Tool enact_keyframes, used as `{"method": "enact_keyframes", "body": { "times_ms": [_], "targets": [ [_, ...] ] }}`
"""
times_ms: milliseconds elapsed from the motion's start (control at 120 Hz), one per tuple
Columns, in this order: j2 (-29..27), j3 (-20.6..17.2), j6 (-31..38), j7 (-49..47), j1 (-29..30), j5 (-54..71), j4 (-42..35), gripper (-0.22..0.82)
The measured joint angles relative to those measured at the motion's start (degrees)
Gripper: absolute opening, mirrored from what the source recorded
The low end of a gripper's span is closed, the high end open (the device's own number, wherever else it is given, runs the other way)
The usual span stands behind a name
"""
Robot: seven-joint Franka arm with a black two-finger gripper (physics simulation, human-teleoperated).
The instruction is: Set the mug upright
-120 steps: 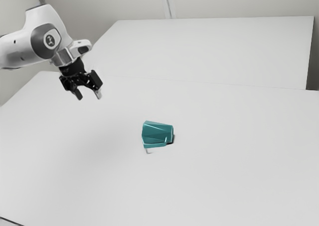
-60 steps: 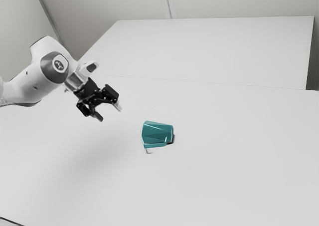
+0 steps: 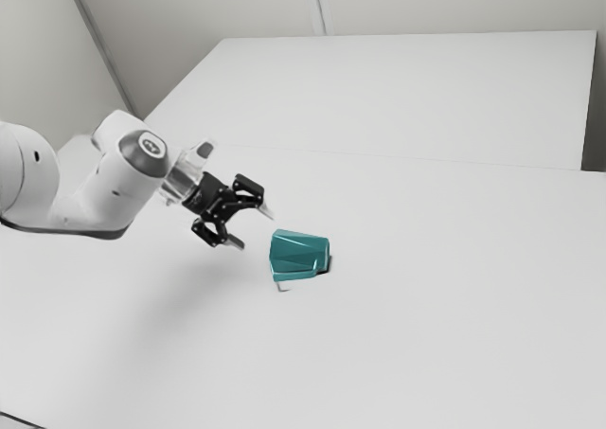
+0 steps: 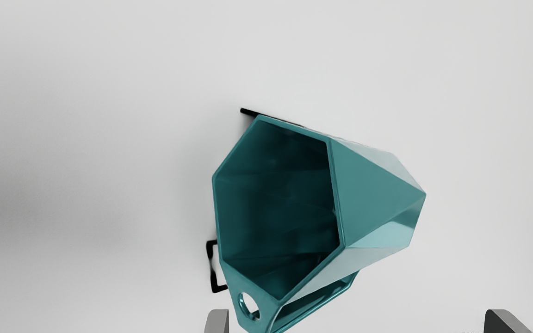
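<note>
1. Your tool [image 3: 254, 228] is wide open above the table [image 3: 426, 344], near the mug [image 3: 299, 255] and on its side toward the exterior view's left.
2. You have the mug lying on its side, in from the table's edges, mouth facing the tool.
3. In the wrist view, you see its handle [image 4: 315, 303] near one fingertip.

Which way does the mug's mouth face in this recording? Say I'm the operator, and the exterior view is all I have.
Observer: Toward the camera on the hand, at a slant: the wrist view looks into the mug, past a six-cornered rim.
Operator: And the handle, how does it sit against the fingertips?
Observer: The handle is on the mug's side nearest the fingertips, closer to one than the other, with a rounded hole by the rim.
</note>
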Motion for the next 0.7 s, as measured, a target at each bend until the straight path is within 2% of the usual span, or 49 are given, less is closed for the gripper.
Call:
{"method": "enact_keyframes", "body": {
  "times_ms": [700],
  "targets": [
    [6.99,0.00,2.76,8.24,-0.23,-16.70,0.84,0.60]
  ]
}}
